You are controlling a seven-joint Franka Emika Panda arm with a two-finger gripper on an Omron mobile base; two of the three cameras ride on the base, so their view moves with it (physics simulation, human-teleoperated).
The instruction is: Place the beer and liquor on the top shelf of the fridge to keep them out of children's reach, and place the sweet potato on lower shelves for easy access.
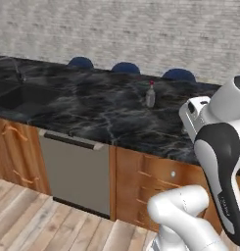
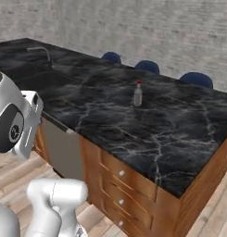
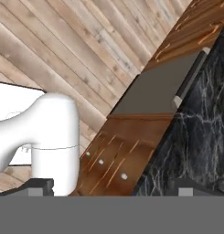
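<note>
Black marble counter [image 1: 92, 112] carries the liquor [image 1: 150, 94] upright mid-surface, well apart from the gripper [image 3: 109, 185], which hangs released and empty over the floor; a hasty reach could likely topple the narrow bottle.

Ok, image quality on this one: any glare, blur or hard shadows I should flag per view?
Left base view: soft and low-res, flat even light, the liquor small and fuzzy on the black marble counter, with no sharp shadow. Right base view: same softness; the bottle casts only a faint shadow, no glare. Hand view: rolled, so the wood floor runs diagonally; slightly blurred, no glare.
</note>
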